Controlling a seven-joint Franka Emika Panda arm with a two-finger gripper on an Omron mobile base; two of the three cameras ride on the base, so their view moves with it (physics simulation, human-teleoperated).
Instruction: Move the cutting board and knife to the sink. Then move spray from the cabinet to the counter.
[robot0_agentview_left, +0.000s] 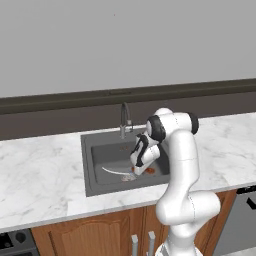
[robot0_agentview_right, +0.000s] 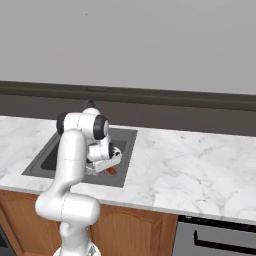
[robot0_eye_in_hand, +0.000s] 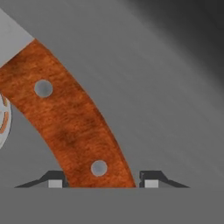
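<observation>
The knife (robot0_eye_in_hand: 70, 127) lies on the floor of the dark grey sink (robot0_agentview_left: 88, 165), its silver blade (robot0_agentview_left: 114, 172) pointing left and its reddish-brown handle (robot0_agentview_left: 150, 170) toward the right wall. My gripper (robot0_eye_in_hand: 103, 181) reaches down into the basin and straddles the handle's end. The jaws stand open, with a thin gap showing beside the right fingertip (robot0_eye_in_hand: 151, 179). From the other side, the gripper (robot0_agentview_right: 102, 170) hangs low over the handle (robot0_agentview_right: 112, 170) in the sink (robot0_agentview_right: 126, 162). The cutting board and spray are out of view.
A dark curved faucet (robot0_agentview_left: 124, 117) rises at the sink's back edge. The round drain (robot0_eye_in_hand: 2, 118) lies just beside the handle. White marble counter (robot0_agentview_right: 190, 165) spreads on both sides, with a dark backsplash ledge (robot0_agentview_left: 60, 102) behind and wooden doors (robot0_agentview_left: 100, 235) below.
</observation>
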